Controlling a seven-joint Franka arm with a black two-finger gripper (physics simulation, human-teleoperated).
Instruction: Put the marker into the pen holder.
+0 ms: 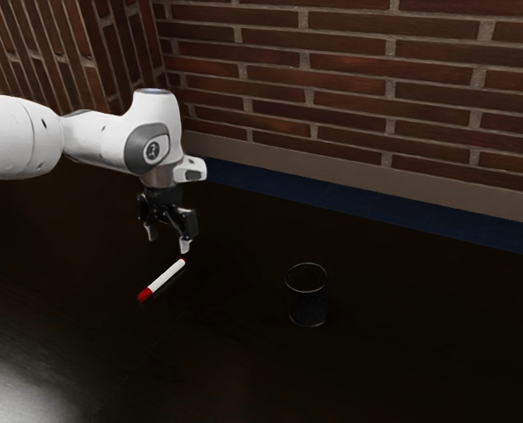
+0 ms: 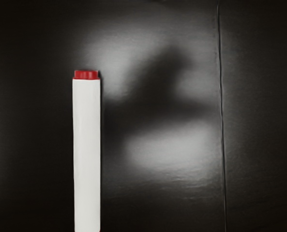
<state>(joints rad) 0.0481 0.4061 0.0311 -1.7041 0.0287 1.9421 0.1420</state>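
Marker with a white barrel and red ends [image 1: 166, 277], flat on the glossy black desk [image 1: 243, 370], outside the holder. Close above, near the smaller red end [image 2: 86, 75]: black two-finger gripper [image 1: 168, 238] on the jointed white arm [image 1: 98, 141], jaws parted, with nothing gripped. Step in hand, by the look of things: lining up for the grasp. Best to shift toward the middle of the barrel first, centre the marker between the jaws (off to one side in the wrist view, so probably in need of a small sideways correction), and keep the closing direction square across the barrel. Then lower straight down, stop just shy of the desk, and close gently; with a grip too near the end, likely to swing or roll away. Afterwards, lift high and turn upright before any lowering.

Farther along, toward the exterior view's right: round, clear-walled, dark-bottomed pen holder [image 1: 308, 310], upright, well apart from the marker. Enough room between for a plain carry, with height to spare over the thin rim, easily knocked. Beyond, blue strip [image 1: 349, 203] along the far side, then red-brown brick wall [image 1: 332, 88]; best to keep elbow and hand short of both.
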